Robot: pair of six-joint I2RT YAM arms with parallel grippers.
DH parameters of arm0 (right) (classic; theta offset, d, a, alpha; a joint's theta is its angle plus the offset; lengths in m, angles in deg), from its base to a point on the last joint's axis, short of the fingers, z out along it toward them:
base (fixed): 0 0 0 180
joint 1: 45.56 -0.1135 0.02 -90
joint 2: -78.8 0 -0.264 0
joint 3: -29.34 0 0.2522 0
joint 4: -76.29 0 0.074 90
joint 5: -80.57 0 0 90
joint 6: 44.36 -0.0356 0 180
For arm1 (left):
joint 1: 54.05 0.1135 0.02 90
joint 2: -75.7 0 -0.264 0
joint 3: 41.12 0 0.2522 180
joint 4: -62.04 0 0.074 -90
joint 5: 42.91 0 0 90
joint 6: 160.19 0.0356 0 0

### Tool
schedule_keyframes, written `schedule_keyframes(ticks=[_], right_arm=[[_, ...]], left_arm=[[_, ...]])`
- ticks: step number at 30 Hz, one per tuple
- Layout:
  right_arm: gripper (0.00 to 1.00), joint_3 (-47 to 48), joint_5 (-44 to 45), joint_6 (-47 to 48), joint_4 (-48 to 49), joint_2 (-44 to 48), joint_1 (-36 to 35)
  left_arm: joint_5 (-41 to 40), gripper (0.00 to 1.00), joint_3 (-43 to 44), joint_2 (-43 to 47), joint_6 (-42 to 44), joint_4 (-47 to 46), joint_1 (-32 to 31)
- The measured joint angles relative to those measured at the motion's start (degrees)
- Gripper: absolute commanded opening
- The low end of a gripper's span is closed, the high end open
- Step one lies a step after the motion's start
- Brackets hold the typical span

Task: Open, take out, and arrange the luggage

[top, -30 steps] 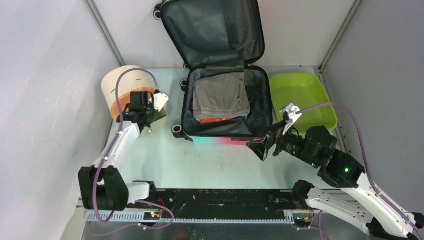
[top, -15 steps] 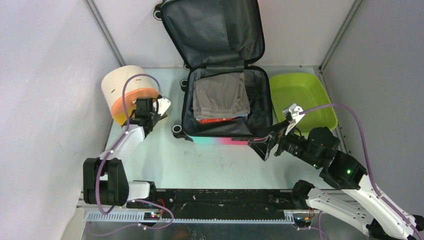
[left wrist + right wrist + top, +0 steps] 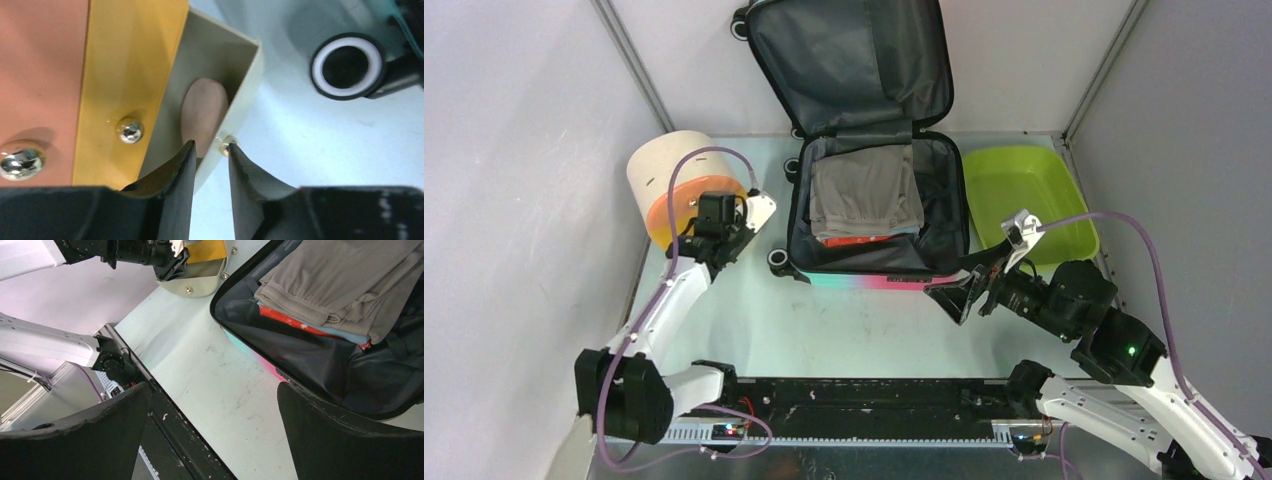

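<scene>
- While its lid stands raised, the luggage [image 3: 849, 70] lies at top centre of the overhead view, folded grey clothes [image 3: 864, 190] inside
- left gripper [image 3: 210, 147]: fingers narrowly apart, tips at the wall of a cream-and-orange cylinder [image 3: 669, 170], centre left
- right gripper [image 3: 212, 390]: spread wide, empty, lower right of the frame

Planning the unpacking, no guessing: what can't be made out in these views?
- Luggage lid: its top is cut off by the top external frame's upper edge.
- Garments under the grey trousers: only red and blue edges show, top external and right wrist; trousers cover the rest.
- Left wrist: the rounded tan object is partly behind the left gripper; unidentifiable.
</scene>
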Motion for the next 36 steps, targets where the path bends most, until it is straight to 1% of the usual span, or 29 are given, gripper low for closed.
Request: schedule_keyframes(ticks=[1, 2, 4, 7, 10, 14, 21, 27, 31, 36], right_arm=[[1.0, 0.0, -0.07, -0.24, 0.0, 0.09, 0.0], [1.0, 0.0, -0.13, -0.42, 0.0, 0.22, 0.0], [1.0, 0.0, -0.24, -0.68, -0.07, 0.52, 0.0], [1.0, 0.0, -0.22, -0.85, -0.11, 1.22, 0.0], [0.99, 0.0, -0.2, -0.83, -0.11, 1.77, 0.0], [1.0, 0.0, -0.09, -0.79, -0.2, 2.03, 0.0], [1.0, 0.0, 0.55, 0.42, -0.9, 2.03, 0.0], [0.99, 0.0, 2.56, 2.6, -1.4, 1.99, 0.13], [1.0, 0.0, 4.17, 3.56, -1.38, 2.01, 0.17], [1.0, 0.0, 5.92, 4.61, -1.31, 1.86, 0.28]], left_arm=[[1.38, 0.27, -0.22, 0.66, -0.33, 0.26, -0.02], [2.58, 0.21, -0.72, 1.33, -0.59, 0.17, -0.02], [4.61, 0.17, -2.54, 2.54, -0.83, -0.2, -0.07], [6.67, 0.16, -6.05, 3.15, -0.72, -0.33, -0.07], [7.04, 0.16, -7.67, 1.73, -0.79, 0.11, -0.07], [4.26, 0.17, -7.74, -1.68, -1.01, -0.61, -0.07], [-3.63, 0.14, -8.11, -8.0, -1.16, -4.79, 0.04], [-7.39, 0.13, -7.3, -14.19, -0.66, -8.13, 0.87], [-10.34, 0.13, -5.6, -18.18, -0.11, -11.32, 1.57], [-13.84, 0.13, -5.33, -21.07, 0.85, -16.04, 1.73]])
